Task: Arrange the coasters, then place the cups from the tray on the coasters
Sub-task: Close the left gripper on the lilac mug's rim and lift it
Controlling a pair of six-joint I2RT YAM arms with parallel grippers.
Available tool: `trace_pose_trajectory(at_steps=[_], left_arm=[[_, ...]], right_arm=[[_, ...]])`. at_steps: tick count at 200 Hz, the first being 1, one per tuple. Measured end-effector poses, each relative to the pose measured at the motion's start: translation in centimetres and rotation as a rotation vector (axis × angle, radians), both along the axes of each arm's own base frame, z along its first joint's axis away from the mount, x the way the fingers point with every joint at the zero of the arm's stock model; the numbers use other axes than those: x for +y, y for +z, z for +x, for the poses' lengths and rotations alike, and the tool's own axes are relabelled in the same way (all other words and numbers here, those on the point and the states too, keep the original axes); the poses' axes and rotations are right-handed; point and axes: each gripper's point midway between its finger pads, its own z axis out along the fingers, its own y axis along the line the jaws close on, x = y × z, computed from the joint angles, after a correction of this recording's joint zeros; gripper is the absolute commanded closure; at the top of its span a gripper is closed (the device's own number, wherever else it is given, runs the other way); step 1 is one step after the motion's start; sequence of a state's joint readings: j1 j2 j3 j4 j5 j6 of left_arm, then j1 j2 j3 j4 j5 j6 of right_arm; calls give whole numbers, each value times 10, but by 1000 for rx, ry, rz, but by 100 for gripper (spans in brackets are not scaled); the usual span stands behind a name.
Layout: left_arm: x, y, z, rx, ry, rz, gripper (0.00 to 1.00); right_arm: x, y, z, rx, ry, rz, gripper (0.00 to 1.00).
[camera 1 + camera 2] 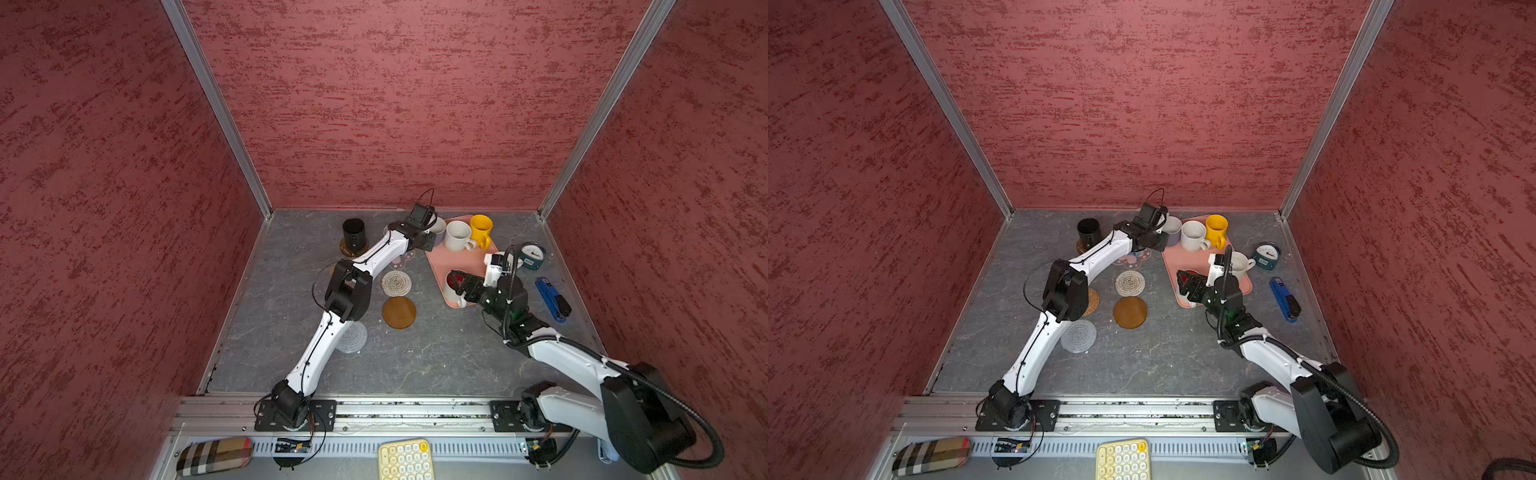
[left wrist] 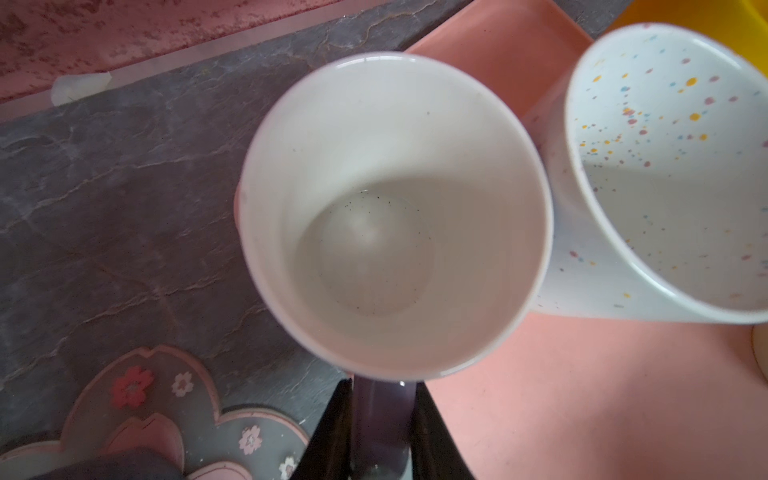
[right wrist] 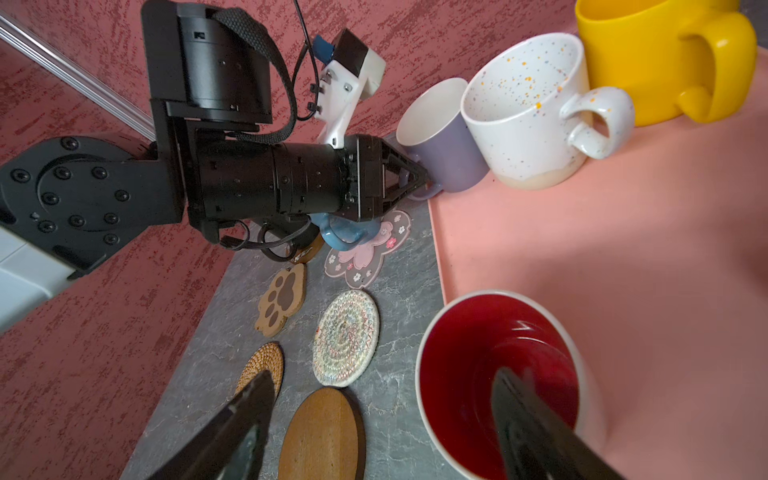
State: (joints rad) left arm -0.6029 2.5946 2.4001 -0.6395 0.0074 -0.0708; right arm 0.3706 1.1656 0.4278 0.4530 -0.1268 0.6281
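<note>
My left gripper [image 2: 382,386] is shut on the handle of the lavender cup [image 2: 395,216], which stands at the far left corner of the pink tray [image 1: 457,266]. Beside it are the speckled cup [image 1: 457,235] and the yellow cup [image 1: 481,229]. My right gripper [image 3: 382,374] is open above the red-inside cup [image 3: 498,374]. The black cup [image 1: 353,235] stands on a brown coaster [image 1: 353,249]. On the table lie the flower coaster [image 3: 365,249], paw coaster [image 3: 282,305], woven coaster [image 1: 396,283] and brown disc [image 1: 399,312]. A light blue cup [image 3: 345,235] is half hidden behind the left gripper.
A cream cup [image 1: 1239,264] stands on the tray behind the right wrist. A teal clock [image 1: 532,255] and a blue tool [image 1: 552,299] lie right of the tray. A grey woven round [image 1: 352,337] lies under the left arm. A keypad [image 1: 405,459] sits at the front.
</note>
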Motion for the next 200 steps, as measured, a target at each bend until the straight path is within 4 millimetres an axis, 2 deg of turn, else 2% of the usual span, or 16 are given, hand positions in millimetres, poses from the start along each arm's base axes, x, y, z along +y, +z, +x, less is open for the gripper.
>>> trace_pose_trajectory(at_steps=[33,79,200], left_arm=[[-6,1,-3,-18,-8,14,84],[-9,1,-5,-42,-7,49,99],[-2,9,-6,-78,10,100,100]], right_arm=[[0,3,0,-8,0,3,17],[-1,8,-1,-22,0,9,16],[-3,20,-7,-43,2,8,16]])
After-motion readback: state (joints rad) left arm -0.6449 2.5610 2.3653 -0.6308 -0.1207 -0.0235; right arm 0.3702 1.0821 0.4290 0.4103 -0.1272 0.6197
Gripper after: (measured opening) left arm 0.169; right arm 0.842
